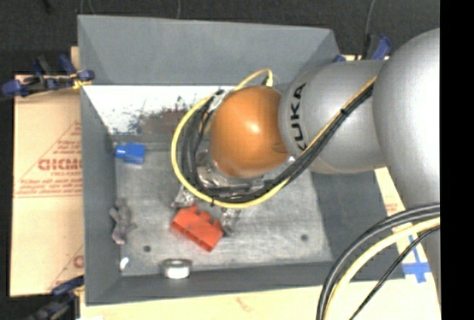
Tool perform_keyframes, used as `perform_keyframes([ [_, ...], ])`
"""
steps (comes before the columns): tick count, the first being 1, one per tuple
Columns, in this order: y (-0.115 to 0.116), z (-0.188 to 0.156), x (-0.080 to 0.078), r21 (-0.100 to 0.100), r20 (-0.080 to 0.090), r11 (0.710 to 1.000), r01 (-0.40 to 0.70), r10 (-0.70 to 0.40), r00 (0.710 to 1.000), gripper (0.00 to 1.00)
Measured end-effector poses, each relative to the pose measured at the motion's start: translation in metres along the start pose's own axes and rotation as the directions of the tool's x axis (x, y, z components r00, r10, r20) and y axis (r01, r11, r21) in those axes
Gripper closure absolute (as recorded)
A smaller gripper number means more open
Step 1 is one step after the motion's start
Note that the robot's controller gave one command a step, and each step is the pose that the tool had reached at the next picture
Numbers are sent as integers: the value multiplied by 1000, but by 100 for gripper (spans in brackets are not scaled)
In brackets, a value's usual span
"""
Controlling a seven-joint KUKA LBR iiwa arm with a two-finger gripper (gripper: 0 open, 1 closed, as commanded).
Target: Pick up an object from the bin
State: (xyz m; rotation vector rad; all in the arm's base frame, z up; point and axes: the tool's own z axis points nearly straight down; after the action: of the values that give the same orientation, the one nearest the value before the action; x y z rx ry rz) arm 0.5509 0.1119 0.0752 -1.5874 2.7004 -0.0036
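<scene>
My gripper hangs low over the middle of the bin floor, mostly hidden under the arm's orange cover. Its two metal fingertips show apart, one at the left and one at the right, so it is open. Just below them lies a red block, tilted, its upper edge between the tips. I cannot tell whether the fingers touch it.
A blue block lies at the left near the back wall. A small grey twisted piece rests by the left wall. A round white cap sits at the front edge, with a tiny white bit to its left.
</scene>
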Motion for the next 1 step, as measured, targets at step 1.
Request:
perform_keyframes([
  [1, 23, 2, -48, -1, -1, 915, 403, -403, 915, 0],
])
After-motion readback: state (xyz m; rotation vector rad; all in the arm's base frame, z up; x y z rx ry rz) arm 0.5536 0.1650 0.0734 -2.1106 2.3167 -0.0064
